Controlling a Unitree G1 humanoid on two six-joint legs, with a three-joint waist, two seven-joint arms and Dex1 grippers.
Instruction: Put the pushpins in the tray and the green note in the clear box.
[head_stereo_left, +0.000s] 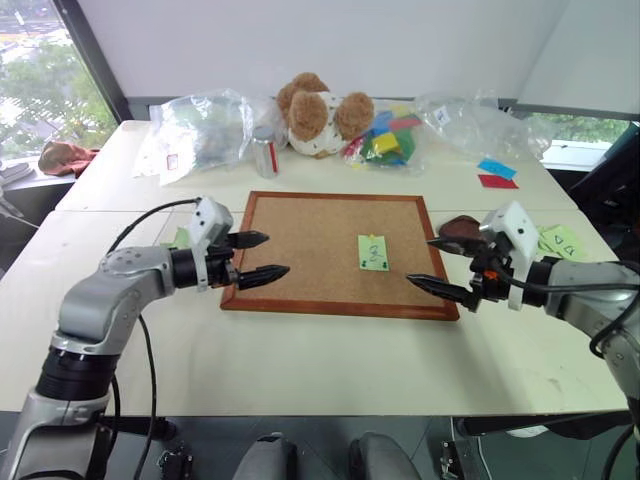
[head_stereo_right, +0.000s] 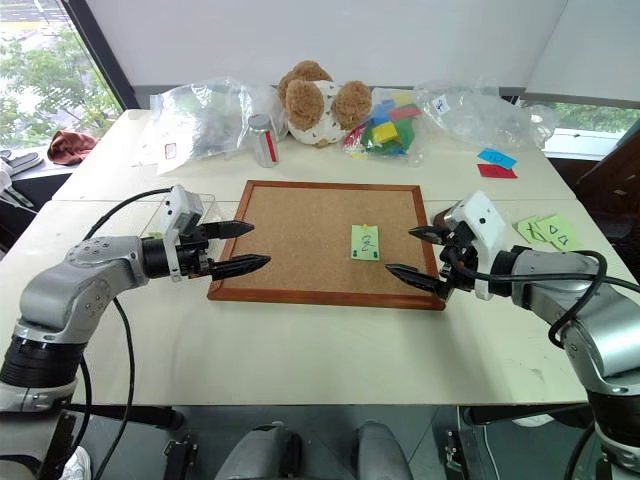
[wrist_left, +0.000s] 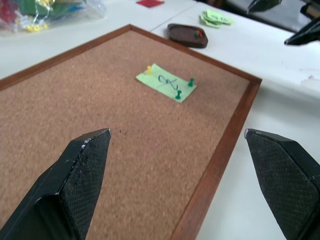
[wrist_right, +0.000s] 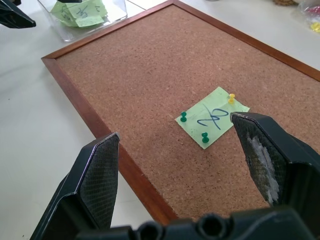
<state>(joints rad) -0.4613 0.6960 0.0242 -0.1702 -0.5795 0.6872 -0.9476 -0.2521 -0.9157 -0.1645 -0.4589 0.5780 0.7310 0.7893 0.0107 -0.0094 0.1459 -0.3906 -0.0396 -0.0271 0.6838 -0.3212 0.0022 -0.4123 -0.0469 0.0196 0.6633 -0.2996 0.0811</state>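
The green note (wrist_right: 212, 118) is lying right of centre on the cork board (head_stereo_left: 300, 250), fixed by three pushpins (wrist_right: 183, 116), two green and one yellow. Both the left gripper (head_stereo_left: 255, 256) and the right gripper (head_stereo_left: 435, 262) are hovering at the board's side edges with fingers wide and empty. The tray (wrist_left: 187, 35) is sitting just right of the board, seemingly holding a few pins already; the clear box (wrist_right: 85, 17) is waiting on the desk (head_stereo_left: 330, 360) at left. The right fingers should be narrowing onto one pinhead and pulling straight up, so the paper isn't tearing.
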